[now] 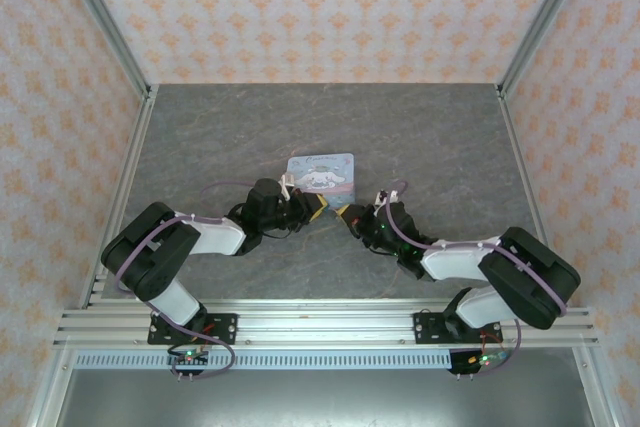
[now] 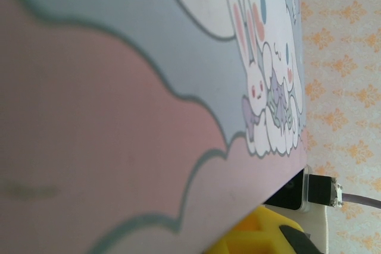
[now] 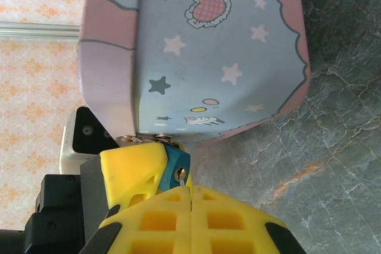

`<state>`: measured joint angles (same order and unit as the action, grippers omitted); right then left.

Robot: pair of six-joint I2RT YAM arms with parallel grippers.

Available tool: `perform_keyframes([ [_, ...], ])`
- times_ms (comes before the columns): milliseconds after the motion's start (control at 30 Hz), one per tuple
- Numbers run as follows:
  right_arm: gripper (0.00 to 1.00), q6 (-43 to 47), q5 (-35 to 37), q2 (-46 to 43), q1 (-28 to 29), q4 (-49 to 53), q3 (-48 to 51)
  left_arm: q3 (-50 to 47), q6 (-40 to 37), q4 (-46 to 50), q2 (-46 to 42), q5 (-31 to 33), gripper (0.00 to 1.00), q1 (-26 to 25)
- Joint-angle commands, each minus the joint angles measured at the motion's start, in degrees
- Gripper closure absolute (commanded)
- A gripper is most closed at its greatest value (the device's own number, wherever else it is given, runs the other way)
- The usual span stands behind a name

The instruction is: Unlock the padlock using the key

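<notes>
Two robot arms meet at the near edge of a pastel tin [image 1: 322, 169] standing close to the middle of a grey marbled table [image 1: 420, 137]. The padlock [image 3: 177, 166], a small blue block, hangs at that near edge, touching the tin's rim. A brass-coloured circle [image 3: 180, 174] on its end face is turned toward the right arm.

The left gripper [image 1: 316, 210] clamps the padlock. The right wrist view shows one of its yellow fingers [image 3: 132, 168] flat against the blue side, while the other is hidden behind the lock. The right gripper [image 3: 190, 193] has its fingers pressed together along a thin seam, the tips just below the padlock's end face. Whether anything is pinched between them cannot be told.

The tin carries pictures as well as lettering: white long-eared cartoon animals [image 2: 256, 81] on pink and blue clouds, and on its side white and dark stars [image 3: 174, 44] and a frilled pink heart [image 3: 207, 5]. A small print near the lower edge is too fine to make out.

Bare tabletop runs behind the tin to the far wall [image 1: 320, 7] and out to both sides. There, slanted aluminium rails [image 1: 126, 187] border the orange-patterned panels. A ribbed rail [image 1: 320, 327] crosses the near edge between the two bases.
</notes>
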<state>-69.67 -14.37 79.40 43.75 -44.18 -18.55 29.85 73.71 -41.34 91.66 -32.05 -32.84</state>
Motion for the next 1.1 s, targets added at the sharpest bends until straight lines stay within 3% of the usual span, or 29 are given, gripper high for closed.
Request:
perform_keyframes([
  [0, 1.00, 0.08, 0.07, 1.51, 0.44, -0.46, -2.17, -0.14, 0.56, -0.68, -1.63, 1.29, 1.00, 0.41],
  [1067, 1.00, -0.64, -2.06, 5.91, 0.46, -1.81, -7.20, -0.39, 2.15, -1.17, -1.49, 1.46, 1.00, 0.43],
])
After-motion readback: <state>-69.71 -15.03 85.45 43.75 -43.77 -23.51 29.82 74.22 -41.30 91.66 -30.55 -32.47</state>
